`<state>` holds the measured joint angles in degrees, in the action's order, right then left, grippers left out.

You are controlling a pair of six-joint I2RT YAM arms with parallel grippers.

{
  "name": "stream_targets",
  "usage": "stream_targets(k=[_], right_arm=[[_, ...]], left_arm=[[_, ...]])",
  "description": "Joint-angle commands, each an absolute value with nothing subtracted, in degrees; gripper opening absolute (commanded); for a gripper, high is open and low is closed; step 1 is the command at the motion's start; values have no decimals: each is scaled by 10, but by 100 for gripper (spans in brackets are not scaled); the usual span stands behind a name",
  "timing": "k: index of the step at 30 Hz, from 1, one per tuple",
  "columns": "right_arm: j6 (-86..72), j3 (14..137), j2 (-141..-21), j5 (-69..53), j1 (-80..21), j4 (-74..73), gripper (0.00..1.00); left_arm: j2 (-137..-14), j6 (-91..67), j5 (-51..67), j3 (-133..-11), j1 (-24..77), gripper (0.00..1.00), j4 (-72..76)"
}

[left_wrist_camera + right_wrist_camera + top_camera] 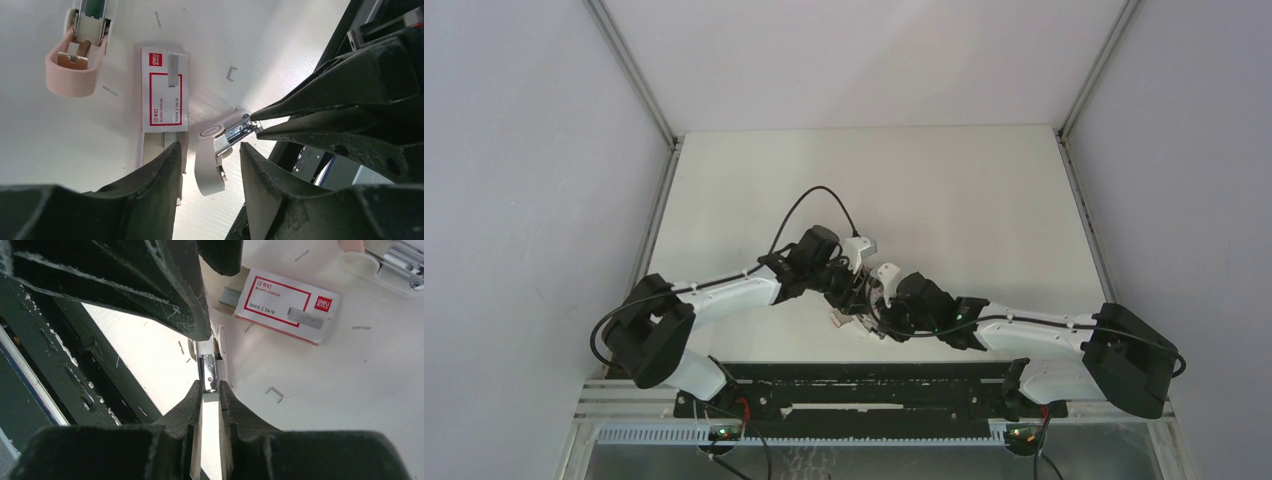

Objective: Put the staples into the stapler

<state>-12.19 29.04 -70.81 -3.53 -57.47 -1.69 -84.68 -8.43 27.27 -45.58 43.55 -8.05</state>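
A small white stapler (209,167) lies on the table with its metal staple rail (235,131) sticking out. My right gripper (210,385) is shut on the end of that rail (209,367); its black fingertips also show in the left wrist view (256,122). My left gripper (210,146) is open, with its fingers (167,167) on either side of the white stapler, not touching it. A white and red staple box (162,95) lies next to it, with a grey strip of staples (173,70) on top. The box (285,302) and strip (305,318) also show in the right wrist view.
A pink stapler (75,55) lies open beyond the box. Loose staples (231,73) are scattered on the white table (984,210), one near my right fingers (275,394). Both grippers (862,297) meet at the table's near middle. A black rail (864,385) runs along the near edge.
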Motion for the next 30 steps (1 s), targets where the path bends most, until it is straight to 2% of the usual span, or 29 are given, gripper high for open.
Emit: stream_targets(k=[1,4,17,30], right_arm=[[-103,320,-708,-43,-580,2,9],[-100,323,-710,-46,-580,2,9],[-91,332,-736,-50,-582,2,9],[-82,338,-760,-32,-591,-3,8]], left_arm=[[-822,-89,275,-439,431,52,-67],[-817,-90,276,-435,429,52,-64],[-822,-96,289,-428,429,36,-51],[-822,-97,293,-428,429,29,-48]])
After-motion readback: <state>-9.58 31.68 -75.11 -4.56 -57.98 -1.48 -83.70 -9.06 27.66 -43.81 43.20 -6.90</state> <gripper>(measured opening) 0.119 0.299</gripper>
